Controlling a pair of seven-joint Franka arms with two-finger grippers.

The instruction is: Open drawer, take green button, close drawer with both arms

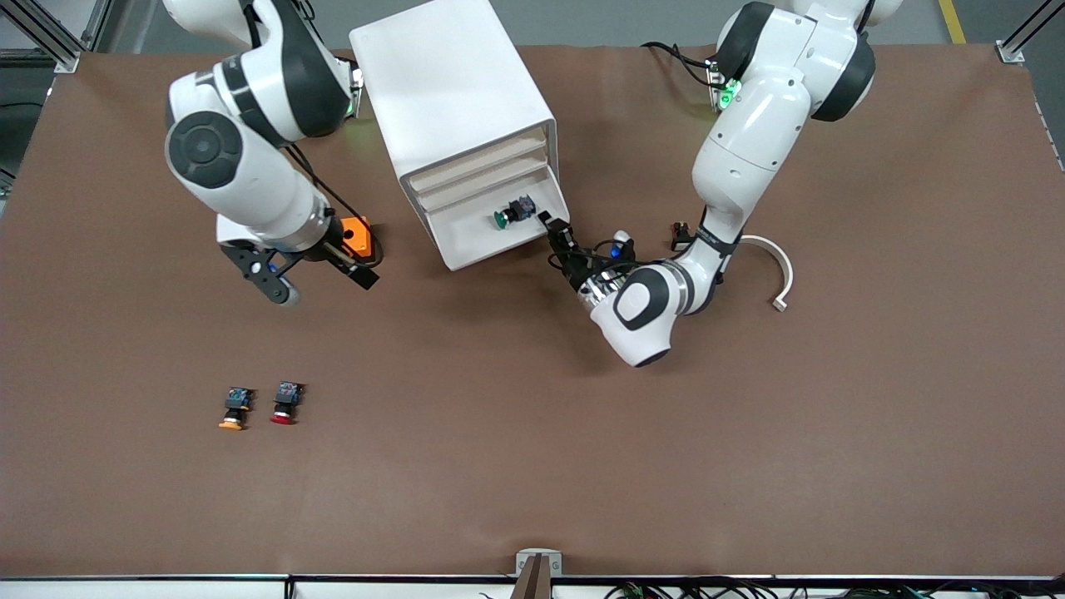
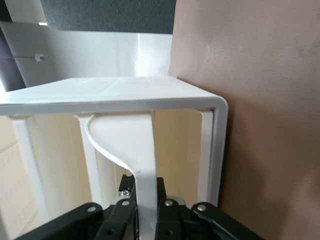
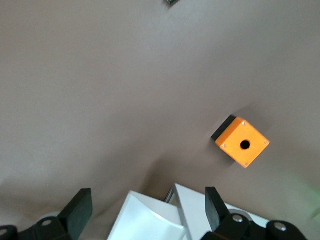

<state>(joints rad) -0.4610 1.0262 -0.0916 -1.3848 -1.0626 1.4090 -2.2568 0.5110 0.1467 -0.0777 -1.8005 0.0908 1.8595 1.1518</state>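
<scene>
The white cabinet (image 1: pixel 449 91) stands at the robots' end of the table, its bottom drawer (image 1: pixel 478 243) pulled out. The green-capped button (image 1: pixel 509 214) lies on its side in that drawer. My left gripper (image 1: pixel 556 235) is at the drawer's front corner toward the left arm's end. In the left wrist view it (image 2: pixel 146 212) is shut on the drawer's white handle (image 2: pixel 127 145). My right gripper (image 1: pixel 320 281) is open and empty over the table beside the orange box (image 1: pixel 356 235). Its wide-apart fingers show in the right wrist view (image 3: pixel 147 199).
The orange box (image 3: pixel 242 142) has a round hole in its top. An orange-capped button (image 1: pixel 234 409) and a red-capped button (image 1: pixel 284 403) lie nearer the front camera, toward the right arm's end. A white curved piece (image 1: pixel 778 270) lies by the left arm.
</scene>
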